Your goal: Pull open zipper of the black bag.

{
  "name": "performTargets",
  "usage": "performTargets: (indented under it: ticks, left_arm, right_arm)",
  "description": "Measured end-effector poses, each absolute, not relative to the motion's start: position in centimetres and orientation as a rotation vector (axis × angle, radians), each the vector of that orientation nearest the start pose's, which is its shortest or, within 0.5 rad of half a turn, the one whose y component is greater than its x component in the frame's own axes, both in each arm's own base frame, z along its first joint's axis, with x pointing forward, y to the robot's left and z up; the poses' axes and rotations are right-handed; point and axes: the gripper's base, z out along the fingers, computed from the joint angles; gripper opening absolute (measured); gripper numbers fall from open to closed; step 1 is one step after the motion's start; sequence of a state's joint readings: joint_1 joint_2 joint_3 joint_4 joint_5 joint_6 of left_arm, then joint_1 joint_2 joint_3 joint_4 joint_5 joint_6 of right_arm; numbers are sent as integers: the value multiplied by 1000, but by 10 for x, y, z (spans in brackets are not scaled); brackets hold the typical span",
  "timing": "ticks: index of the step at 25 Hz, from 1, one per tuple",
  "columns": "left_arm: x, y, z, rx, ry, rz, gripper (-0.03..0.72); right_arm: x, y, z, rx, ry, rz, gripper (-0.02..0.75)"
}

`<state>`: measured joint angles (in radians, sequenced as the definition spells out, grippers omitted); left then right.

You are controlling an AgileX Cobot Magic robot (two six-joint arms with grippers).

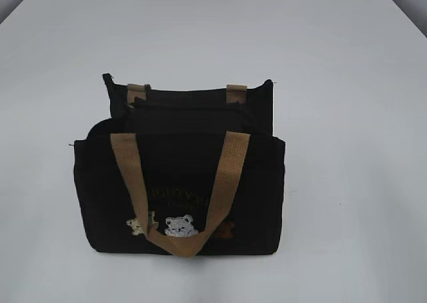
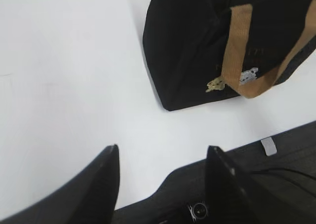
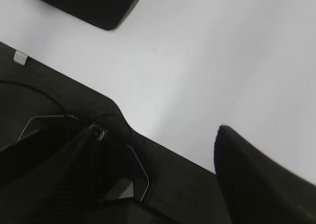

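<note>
The black bag (image 1: 180,183) stands upright on the white table, with tan webbing handles (image 1: 130,176) and small cream, white and brown bears (image 1: 179,226) on its front. Along its top runs a dark zipper line (image 1: 187,104); I cannot make out the pull. Neither gripper shows in the exterior view. In the left wrist view the bag (image 2: 197,46) is at the upper right, well clear of my left gripper (image 2: 163,147), which is open and empty. In the right wrist view only a corner of the bag (image 3: 94,7) shows at the top left. My right gripper (image 3: 158,130) is wide open, holding nothing.
The white table (image 1: 347,116) extends on every side of the bag. A black base panel with cables lies along the near table edge under both grippers (image 2: 281,160) (image 3: 44,95).
</note>
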<state>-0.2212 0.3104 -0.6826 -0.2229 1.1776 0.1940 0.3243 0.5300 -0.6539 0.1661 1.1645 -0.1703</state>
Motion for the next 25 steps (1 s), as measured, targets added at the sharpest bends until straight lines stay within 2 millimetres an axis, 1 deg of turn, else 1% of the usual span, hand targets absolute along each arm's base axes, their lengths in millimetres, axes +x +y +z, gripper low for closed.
performTargets:
  ticks: [2,4,6,7,10,12,17,25]
  left_arm:
    - [1,-19,307,480,2166,-281,419]
    - [-17,-15,300,474,2082,-277,419]
    - [-28,-12,297,469,2024,-274,419]
    - [-30,-12,296,469,2019,-274,419]
    - [-24,-13,288,474,2066,-276,419]
    - [-22,-13,287,468,2062,-273,419]
    - [-13,-14,286,435,1998,-271,419]
    - [-12,-15,286,431,1989,-271,419]
  right_arm:
    - [43,29,297,-588,2379,281,561]
    - [27,23,296,-577,2299,275,561]
    - [14,18,295,-566,2226,267,561]
    - [9,16,294,-561,2196,269,561]
    - [1,13,283,-555,2164,267,561]
    - [0,13,276,-557,2172,265,561]
    - [4,14,270,-544,2150,265,562]
    - [5,14,270,-538,2136,266,562]
